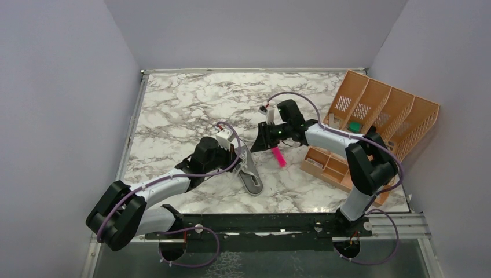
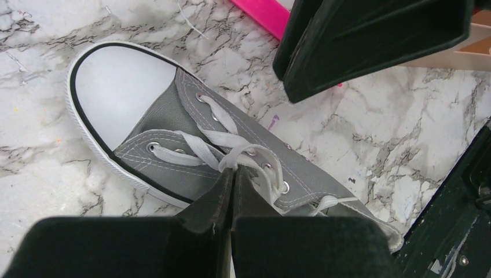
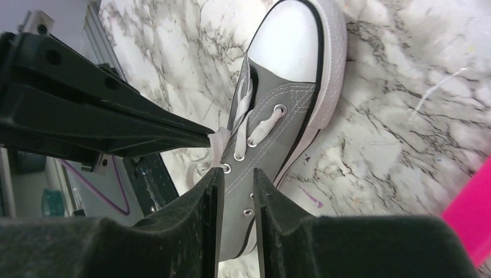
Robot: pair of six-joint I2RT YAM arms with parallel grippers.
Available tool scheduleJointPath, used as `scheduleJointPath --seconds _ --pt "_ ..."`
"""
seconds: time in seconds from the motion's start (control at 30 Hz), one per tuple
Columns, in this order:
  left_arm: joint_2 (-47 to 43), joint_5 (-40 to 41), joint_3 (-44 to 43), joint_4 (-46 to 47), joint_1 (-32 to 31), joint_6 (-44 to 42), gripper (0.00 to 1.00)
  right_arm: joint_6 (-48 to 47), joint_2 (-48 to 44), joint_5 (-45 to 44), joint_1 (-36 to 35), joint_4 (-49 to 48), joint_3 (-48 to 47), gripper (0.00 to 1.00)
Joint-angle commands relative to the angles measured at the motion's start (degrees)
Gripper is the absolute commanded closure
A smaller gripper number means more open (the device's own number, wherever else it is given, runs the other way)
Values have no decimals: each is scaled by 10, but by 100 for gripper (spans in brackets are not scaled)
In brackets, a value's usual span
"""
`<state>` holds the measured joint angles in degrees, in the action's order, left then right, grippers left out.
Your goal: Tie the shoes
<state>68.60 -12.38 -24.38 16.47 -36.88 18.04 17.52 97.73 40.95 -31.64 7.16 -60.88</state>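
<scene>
The grey sneaker [image 1: 251, 175] lies on the marble table, its white toe cap [image 2: 118, 87] pointing away from the arms. My left gripper [image 2: 233, 171] is shut on a loop of white lace [image 2: 234, 152] over the eyelets, and it also shows in the top view [image 1: 239, 152]. In the right wrist view the shoe [image 3: 284, 104] lies below, and the left fingers [image 3: 145, 124] pinch the lace [image 3: 218, 143] at their tip. My right gripper [image 3: 234, 174] hovers just above the shoe's eyelet side, jaws a narrow gap apart with nothing between them; it also shows in the top view [image 1: 259, 142].
A pink bar [image 1: 279, 156] lies on the table just right of the shoe, and it also shows in the left wrist view [image 2: 266, 13] and the right wrist view [image 3: 472, 214]. An orange desk organiser [image 1: 376, 116] stands at the right. Grey walls enclose the table.
</scene>
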Motion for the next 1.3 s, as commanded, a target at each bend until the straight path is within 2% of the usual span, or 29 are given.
scheduleJointPath --seconds 0.0,0.17,0.5,0.6,0.73,1.1,1.27 --pt "-18 -2 -1 27 -3 -23 100 5 29 80 -6 -74 6 70" --pt "-36 -1 14 27 -3 -32 100 18 57 91 -7 -107 6 71" --pt "-45 2 22 33 -3 -23 100 -1 102 89 -20 -100 -18 70" --pt "-40 1 19 33 -4 -21 100 18 92 105 -22 -122 -1 68" --pt "-34 -1 16 34 -3 -25 100 38 74 83 -21 -138 27 62" --pt "-30 -4 16 34 -4 -23 100 49 42 70 -22 -155 60 55" --pt "-29 -6 14 35 -4 -23 100 61 58 99 -22 -176 54 55"
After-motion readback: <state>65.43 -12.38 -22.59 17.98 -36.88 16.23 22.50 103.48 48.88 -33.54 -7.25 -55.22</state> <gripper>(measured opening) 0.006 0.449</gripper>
